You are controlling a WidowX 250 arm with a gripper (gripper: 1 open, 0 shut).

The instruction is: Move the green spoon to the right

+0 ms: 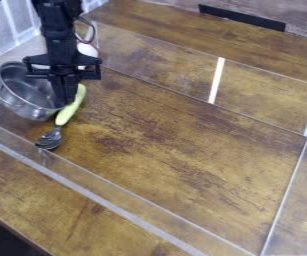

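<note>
The steel pot (20, 95) stands at the left edge of the frame, tipped to one side, on the wooden table (183, 150). Just to the right of the pot, the black arm descends from the upper left and ends in the gripper (66, 86), which points straight down.

The claw is pressed together at the rim of the pot. The top of the yellow-green handle shows to the right of the dark fingers (62, 84).

The spoon lies on the table in the left third of the frame, beside the right wall of the pot. Its handle slopes down and to the left. Its silver bowl (48, 140) rests on the wood below the pot, close to the transparent wall (129, 210) that crosses the lower left.

A white object (89, 38) shows partly behind the arm, above the gripper. A dark bar (243, 17) lies at the upper right.
</note>
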